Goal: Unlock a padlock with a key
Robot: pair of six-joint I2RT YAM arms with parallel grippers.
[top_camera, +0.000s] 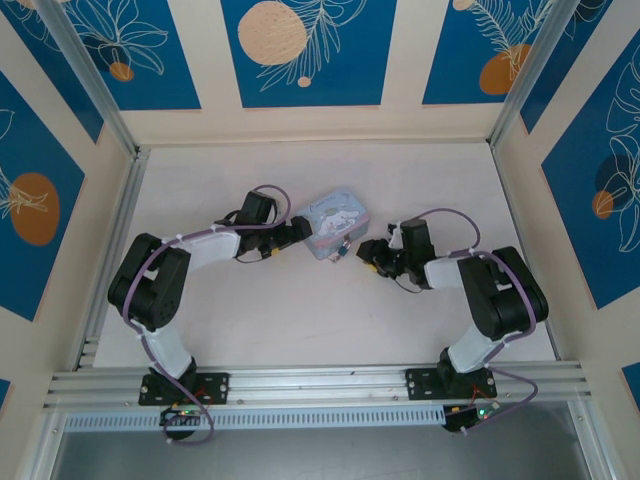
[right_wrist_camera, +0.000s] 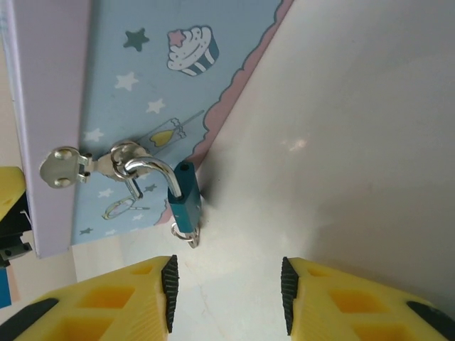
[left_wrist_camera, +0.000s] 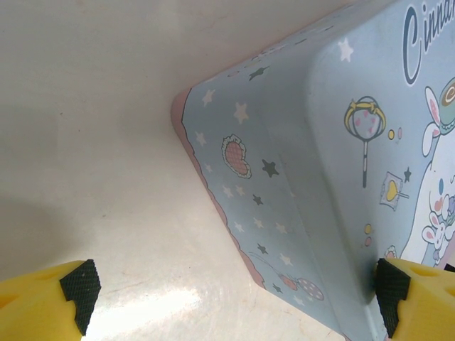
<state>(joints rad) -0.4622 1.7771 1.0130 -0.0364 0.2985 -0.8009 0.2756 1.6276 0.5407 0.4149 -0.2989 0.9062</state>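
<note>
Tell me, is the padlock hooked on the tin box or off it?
On: the padlock hangs by its shackle from the latch of the tin box. Locked or not: looks unlocked.

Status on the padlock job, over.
Left claw open, astride tin corner. Right claw open, short of padlock. Padlock hangs on hasp, looks open. Nothing in the way.

White table (top_camera: 300, 320) carries a pastel cartoon tin (top_camera: 335, 218) near its middle

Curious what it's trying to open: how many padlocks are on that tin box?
1. The small teal padlock hangs from the hasp on the cartoon tin box's side, just ahead of the right claw. Other sides may hide more.
</note>
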